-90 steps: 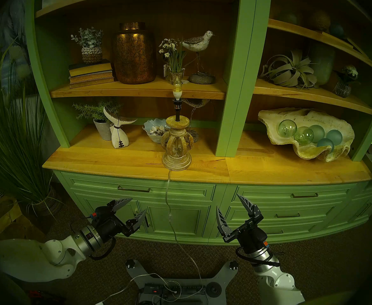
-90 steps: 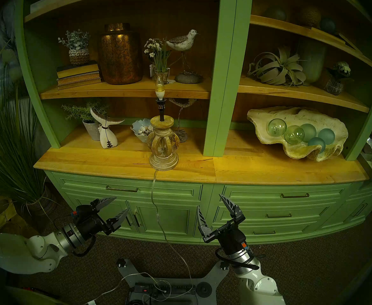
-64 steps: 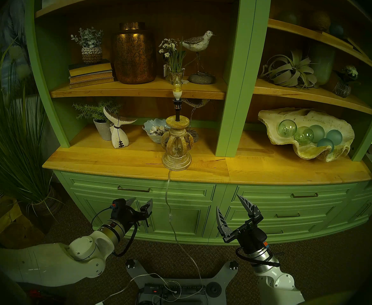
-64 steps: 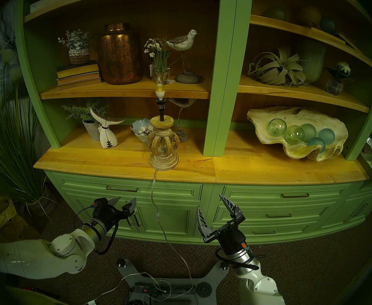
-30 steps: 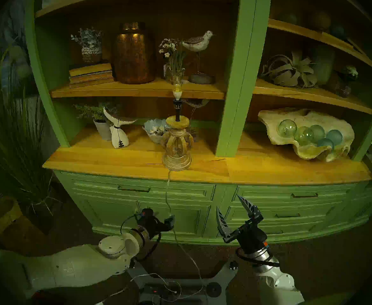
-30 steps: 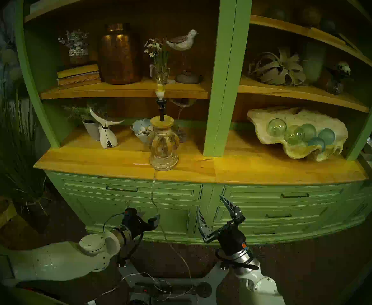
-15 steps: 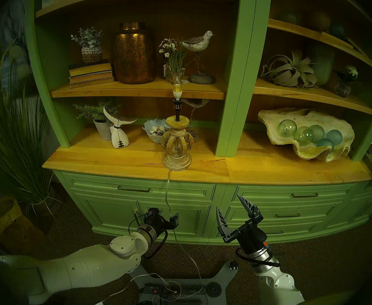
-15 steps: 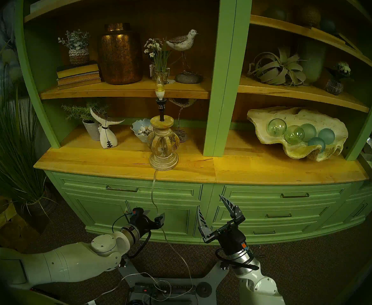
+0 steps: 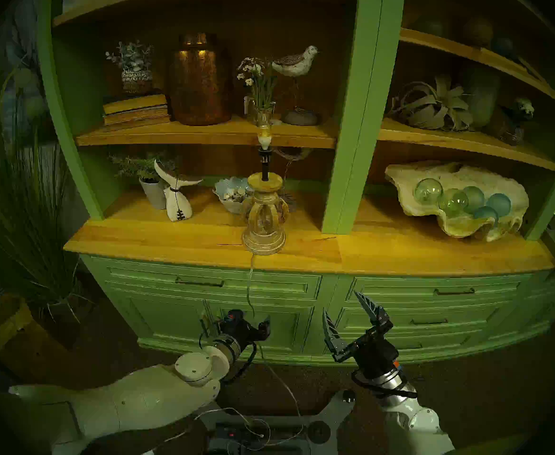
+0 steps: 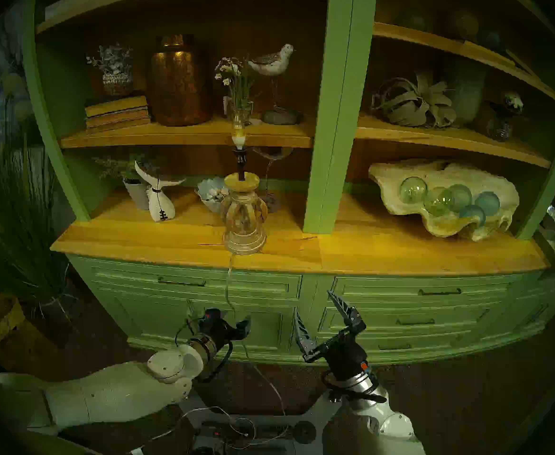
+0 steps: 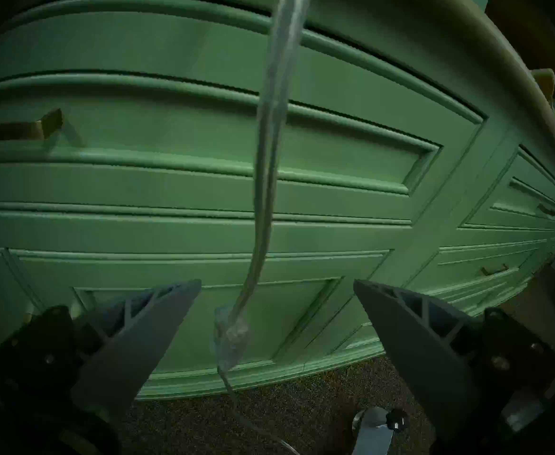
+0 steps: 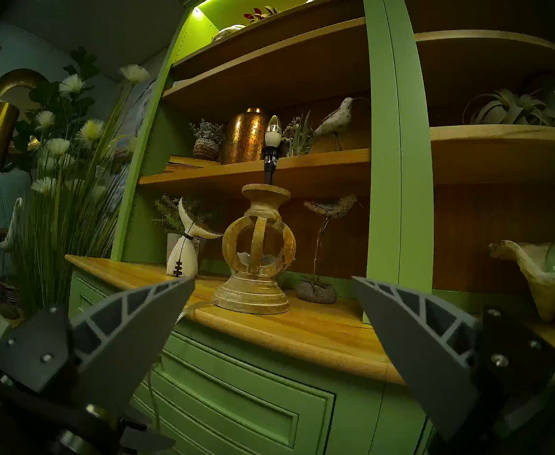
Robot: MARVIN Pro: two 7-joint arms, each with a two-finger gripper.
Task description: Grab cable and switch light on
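While hanging off the counter (image 9: 203,247), cable (image 11: 266,168) with switch (image 11: 231,339) between left tool (image 11: 277,282) fingers, untouched. Spread wide. Right tool (image 9: 343,305) likewise spread, well apart from cable.

Clear cable (image 11: 266,168) hanging; light (image 12: 273,132) unlit.

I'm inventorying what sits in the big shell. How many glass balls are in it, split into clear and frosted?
Clear green glass balls: 2
Frosted blue-green glass balls: 3
Total in the shell: 5
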